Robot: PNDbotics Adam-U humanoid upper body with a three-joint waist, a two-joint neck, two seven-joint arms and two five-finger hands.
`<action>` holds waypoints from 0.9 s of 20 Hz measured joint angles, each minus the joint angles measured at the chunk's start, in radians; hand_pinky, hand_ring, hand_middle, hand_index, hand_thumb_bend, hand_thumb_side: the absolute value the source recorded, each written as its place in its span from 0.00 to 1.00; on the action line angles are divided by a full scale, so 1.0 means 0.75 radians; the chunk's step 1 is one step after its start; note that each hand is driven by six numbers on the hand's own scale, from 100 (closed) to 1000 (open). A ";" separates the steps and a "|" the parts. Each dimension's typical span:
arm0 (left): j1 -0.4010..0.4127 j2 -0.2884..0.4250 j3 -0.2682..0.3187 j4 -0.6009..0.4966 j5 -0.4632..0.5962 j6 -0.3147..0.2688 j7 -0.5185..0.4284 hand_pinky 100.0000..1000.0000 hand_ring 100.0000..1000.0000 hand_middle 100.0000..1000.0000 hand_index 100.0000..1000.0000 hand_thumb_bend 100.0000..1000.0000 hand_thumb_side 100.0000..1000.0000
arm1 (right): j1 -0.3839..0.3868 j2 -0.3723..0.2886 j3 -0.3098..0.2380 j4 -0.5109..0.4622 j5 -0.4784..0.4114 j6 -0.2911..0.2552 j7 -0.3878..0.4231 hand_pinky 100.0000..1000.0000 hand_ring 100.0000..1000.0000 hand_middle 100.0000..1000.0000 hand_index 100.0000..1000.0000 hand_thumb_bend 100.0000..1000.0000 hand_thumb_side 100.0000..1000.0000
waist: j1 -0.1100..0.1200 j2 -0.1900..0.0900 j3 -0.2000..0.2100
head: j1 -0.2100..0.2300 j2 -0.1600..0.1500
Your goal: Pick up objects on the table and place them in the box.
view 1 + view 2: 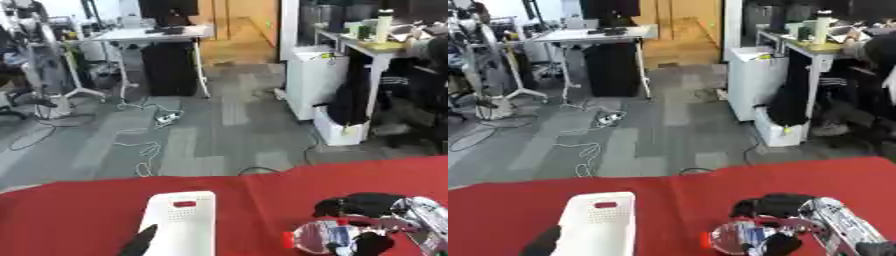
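Observation:
A white perforated box (181, 222) with a handle hole near its far rim stands on the red table (70, 210), at the lower middle-left. To its right my right hand (360, 206) comes in from the lower right. Its black fingers and thumb are open at a clear crinkled plastic bottle (322, 236). The bottle lies on its side on the cloth, its red cap (287, 239) pointing left toward the box. My left hand (140, 242) shows only as a straight dark finger at the box's left side, holding nothing.
The table's far edge runs across the middle of the view. Beyond it is grey office floor with cables (144, 150), a white desk (149, 35) with black cabinet, and a white cabinet (315, 80). A seated person (877, 65) is at the far right.

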 measured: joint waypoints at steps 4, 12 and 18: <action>0.008 0.000 0.003 0.000 0.000 0.000 -0.001 1.00 0.99 0.92 0.97 0.53 0.85 | -0.044 0.017 -0.035 0.076 0.052 -0.010 -0.022 0.89 0.92 1.00 1.00 0.18 0.62 | 0.005 0.001 0.006 | -0.012 -0.007; 0.009 0.000 0.003 -0.001 0.000 0.000 -0.001 1.00 0.99 0.91 0.97 0.52 0.85 | -0.073 0.053 -0.069 0.197 0.137 -0.049 -0.068 0.81 0.86 1.00 1.00 0.18 0.61 | 0.019 0.012 0.013 | -0.034 -0.011; 0.009 0.000 0.003 -0.009 0.000 0.000 -0.002 1.00 0.99 0.91 0.97 0.52 0.85 | -0.105 0.074 -0.087 0.269 0.222 -0.066 -0.099 0.72 0.79 1.00 1.00 0.18 0.62 | 0.024 0.017 0.022 | -0.034 -0.009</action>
